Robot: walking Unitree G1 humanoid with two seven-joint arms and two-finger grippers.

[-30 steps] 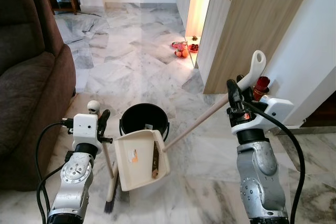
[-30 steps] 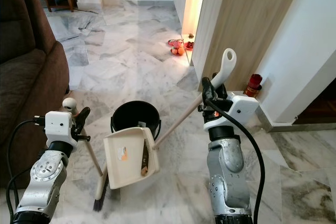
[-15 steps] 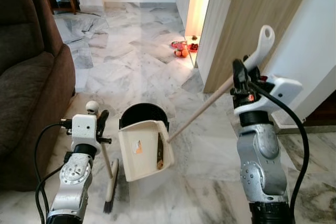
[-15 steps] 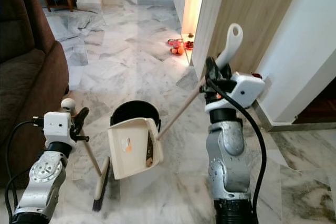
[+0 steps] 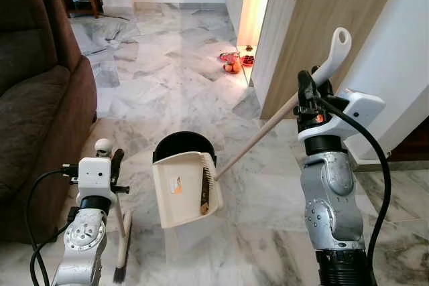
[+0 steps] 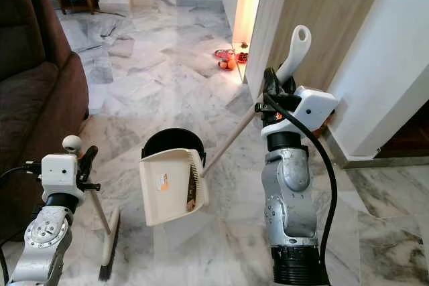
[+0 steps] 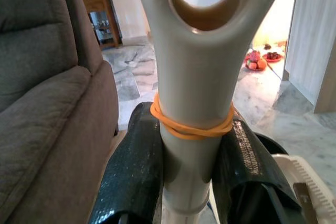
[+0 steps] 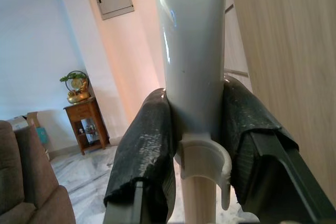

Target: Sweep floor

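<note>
The dustpan (image 5: 184,189) hung tilted over the black bin (image 5: 175,147), its long handle clamped in the right pincer (image 5: 308,95) at two o'clock. At eight o'clock, the left pincer (image 5: 115,165) gripped the broom (image 5: 120,246) on the floor (image 5: 174,78).

Dustpan (image 5: 184,189) before bucket (image 5: 177,147); broom (image 5: 121,246) left; sofa (image 5: 33,98) far left.

left end effector (image 5: 110,165): grips broom (image 5: 122,239) | right end effector (image 5: 307,92): holds dustpan (image 5: 184,189) over bin (image 5: 179,147)
</note>
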